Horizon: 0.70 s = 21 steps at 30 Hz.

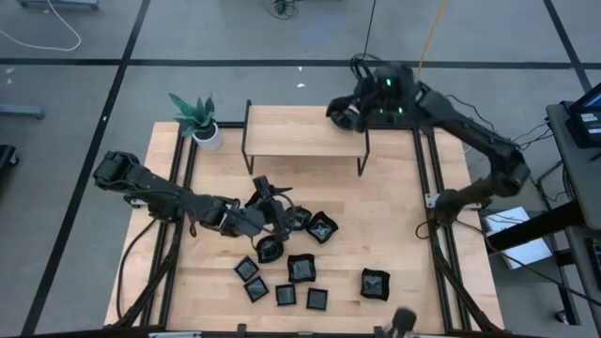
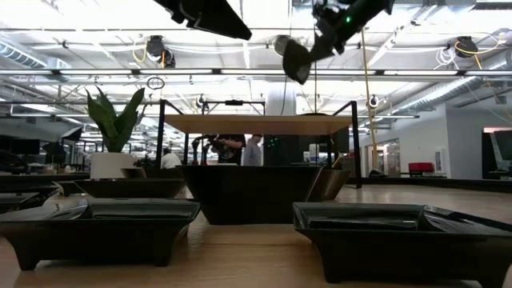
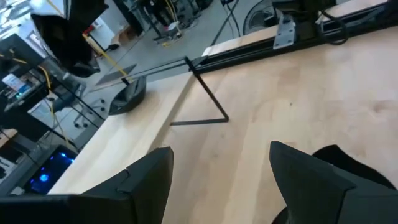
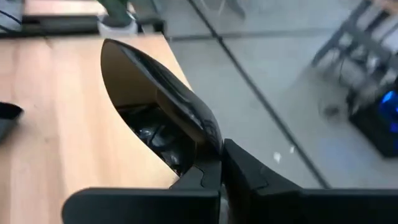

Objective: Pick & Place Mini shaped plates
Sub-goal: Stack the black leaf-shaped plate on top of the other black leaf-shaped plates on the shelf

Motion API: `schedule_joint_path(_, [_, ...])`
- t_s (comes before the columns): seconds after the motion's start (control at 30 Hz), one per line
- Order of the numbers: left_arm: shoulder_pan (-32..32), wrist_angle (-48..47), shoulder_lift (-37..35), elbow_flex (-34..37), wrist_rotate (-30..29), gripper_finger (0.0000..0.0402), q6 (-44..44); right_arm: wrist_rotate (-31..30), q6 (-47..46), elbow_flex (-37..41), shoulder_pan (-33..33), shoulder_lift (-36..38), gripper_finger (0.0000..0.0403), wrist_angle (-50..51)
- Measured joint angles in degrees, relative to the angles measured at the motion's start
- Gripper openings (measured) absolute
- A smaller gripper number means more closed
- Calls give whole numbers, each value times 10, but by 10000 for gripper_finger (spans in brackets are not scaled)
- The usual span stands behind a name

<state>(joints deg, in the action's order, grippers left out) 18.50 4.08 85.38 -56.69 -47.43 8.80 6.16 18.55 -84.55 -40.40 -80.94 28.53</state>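
A wooden tabletop (image 1: pixel 394 216) is seen from above, with a small raised wooden shelf (image 1: pixel 302 131) on dark legs standing at its far edge and a potted green plant (image 1: pixel 199 120) in a white pot at the far left corner.

The right gripper (image 1: pixel 345 111) is held above the right end of the shelf, its fingers clamped on the rim of a rounded glossy black dish (image 4: pixel 163 106); in the right wrist view the dish is seen tilted on edge above the light wood surface, and in the low view it hangs high over the shelf (image 2: pixel 294 59).

The left gripper (image 1: pixel 272 218) is positioned high over the middle of the tabletop, above the dishes lying there. Its fingers (image 3: pixel 311 180) are seen spread apart in the left wrist view, with bare wood between them and nothing held.

The remaining mini shaped plates are gathered toward the near edge: a wavy-edged plate (image 1: pixel 322 226) just beside the left gripper, a rounded one (image 1: pixel 269 250) below it, several square ones (image 1: pixel 301 268) in a loose cluster nearer the near edge, and one wavy-edged plate (image 1: pixel 375 284) set apart toward the near right. All lie open side up; whether anything is in them cannot be told.
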Motion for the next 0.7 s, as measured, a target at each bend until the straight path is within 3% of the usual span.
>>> schedule_joint_path(0.23, [-8,-1,0,0,16,269,-1,75,29,-62,-73,-86,0,94])
schedule_joint_path(0.43, [-12,-1,0,0,29,269,-1,74,63,-75,-88,-119,0,147])
schedule_joint_path(0.7, [-12,-1,0,0,30,269,0,56,79,-75,-87,-104,0,152])
